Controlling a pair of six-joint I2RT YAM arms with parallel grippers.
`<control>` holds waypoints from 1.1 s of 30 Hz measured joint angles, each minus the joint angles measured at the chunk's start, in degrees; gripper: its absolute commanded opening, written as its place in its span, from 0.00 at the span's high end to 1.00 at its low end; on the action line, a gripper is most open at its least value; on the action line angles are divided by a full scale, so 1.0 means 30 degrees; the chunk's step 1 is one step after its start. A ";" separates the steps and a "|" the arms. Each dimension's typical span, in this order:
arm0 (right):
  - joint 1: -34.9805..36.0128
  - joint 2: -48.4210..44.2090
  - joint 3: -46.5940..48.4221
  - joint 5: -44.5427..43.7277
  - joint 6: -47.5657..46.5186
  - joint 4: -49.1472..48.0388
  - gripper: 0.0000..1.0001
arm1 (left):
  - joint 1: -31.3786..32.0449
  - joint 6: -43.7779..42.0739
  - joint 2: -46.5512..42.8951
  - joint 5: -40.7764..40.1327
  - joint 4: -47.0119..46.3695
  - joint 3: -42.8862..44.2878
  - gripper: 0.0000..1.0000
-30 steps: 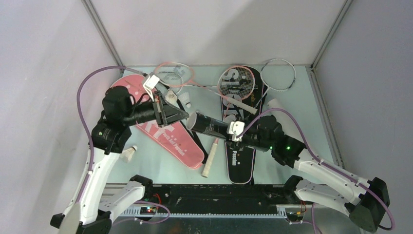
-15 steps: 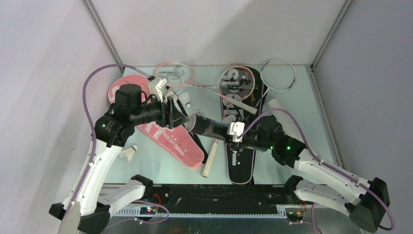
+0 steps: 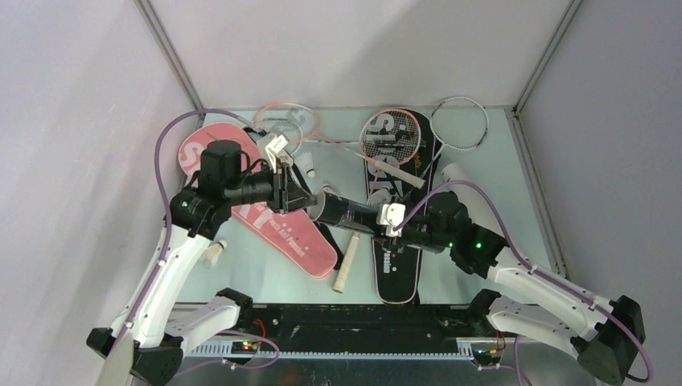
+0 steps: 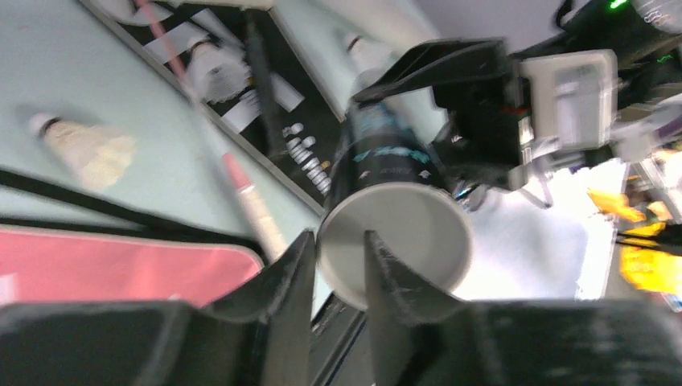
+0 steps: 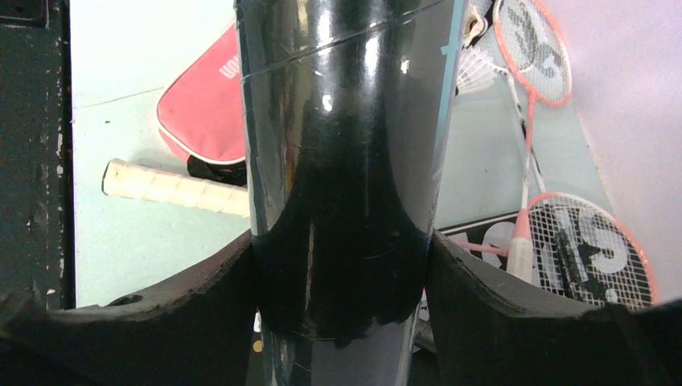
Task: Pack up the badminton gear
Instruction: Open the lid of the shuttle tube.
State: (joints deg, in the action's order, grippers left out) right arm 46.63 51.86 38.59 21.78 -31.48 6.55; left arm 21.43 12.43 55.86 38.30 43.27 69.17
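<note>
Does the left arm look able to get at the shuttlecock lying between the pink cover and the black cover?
Probably yes. The shuttlecock lies uncovered just beyond the left gripper, whose jaws stand apart. Only the black shuttle tube, held by the right gripper, is close beside it.

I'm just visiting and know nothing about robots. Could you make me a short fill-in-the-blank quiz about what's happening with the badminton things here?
The right claw is clamped around a ____ tube.
The left claw sits at the pale end of that same ____.
The racket cover seen beneath the left arm is ____.
Answers: black, tube, pink.
</note>
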 measured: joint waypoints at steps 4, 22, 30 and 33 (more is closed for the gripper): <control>-0.0051 0.0000 -0.0117 -0.0051 0.0029 0.0386 0.78 | -0.0066 0.1086 0.0007 0.1603 -0.1807 -0.0969 0.97; -0.0029 0.0015 -0.0131 0.0386 0.0058 -0.1020 0.79 | 0.0386 0.0219 -0.0452 -0.2463 0.1180 0.1202 1.00; 0.0007 0.0015 -0.0131 0.0357 -0.0022 -0.0605 0.79 | 0.1107 -0.1253 -0.0372 -0.7664 0.3453 0.3089 1.00; 0.0007 0.0015 -0.0131 0.0342 -0.0022 -0.0474 0.79 | 0.1107 -0.1362 -0.0430 -0.8728 0.3898 0.3519 1.00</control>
State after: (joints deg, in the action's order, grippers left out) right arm 46.65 51.90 38.20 22.81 -31.55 5.13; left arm 24.75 8.34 54.57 12.12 54.96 79.72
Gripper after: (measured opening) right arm 0.683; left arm 0.003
